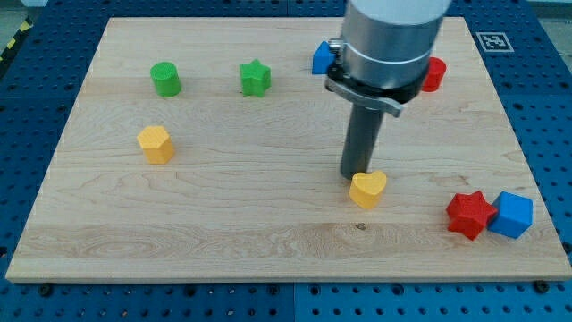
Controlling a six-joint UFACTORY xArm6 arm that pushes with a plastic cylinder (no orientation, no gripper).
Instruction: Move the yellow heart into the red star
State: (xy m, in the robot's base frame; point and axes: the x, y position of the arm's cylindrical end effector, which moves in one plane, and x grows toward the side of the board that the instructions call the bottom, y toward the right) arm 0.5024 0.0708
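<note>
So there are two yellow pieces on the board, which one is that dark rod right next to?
The yellow heart, right of the board's middle: my tip sits against its upper left edge. The other yellow block lies far off toward the view's left.

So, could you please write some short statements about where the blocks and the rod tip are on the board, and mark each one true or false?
1. My tip is at the upper left edge of the yellow heart. True.
2. The red star lies to the view's left of the heart. False: it lies to the right.
3. A blue block sits right beside the red star. True.
4. The green star is at the view's bottom. False: it is near the top.
5. The yellow hexagonal block touches the green cylinder. False: they are apart.
</note>
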